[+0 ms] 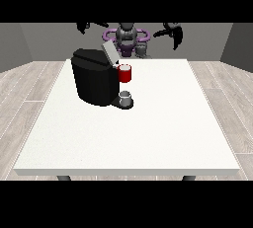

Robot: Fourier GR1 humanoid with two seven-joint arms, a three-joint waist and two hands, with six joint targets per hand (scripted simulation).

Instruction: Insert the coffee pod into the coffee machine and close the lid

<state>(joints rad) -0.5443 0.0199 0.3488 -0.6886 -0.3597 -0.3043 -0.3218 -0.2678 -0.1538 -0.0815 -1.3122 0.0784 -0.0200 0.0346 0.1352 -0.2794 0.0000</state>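
Note:
A black coffee machine [95,81] stands on the white table [148,133], left of the middle. Its grey lid [109,53] is tilted up and open. A red pod holder [125,73] with a pale top sits at the machine's front, and I cannot tell the pod apart from it. Below it a small grey cup [126,97] rests on the machine's base. The hand at the view's left [91,25] hangs high above the machine, behind the table. The hand at the view's right [171,32] is also raised, far from the machine, fingers pointing down.
The robot's torso [127,38] with purple rings is behind the table's far edge. Wooden floor surrounds the table. The table's right half and front are bare white surface.

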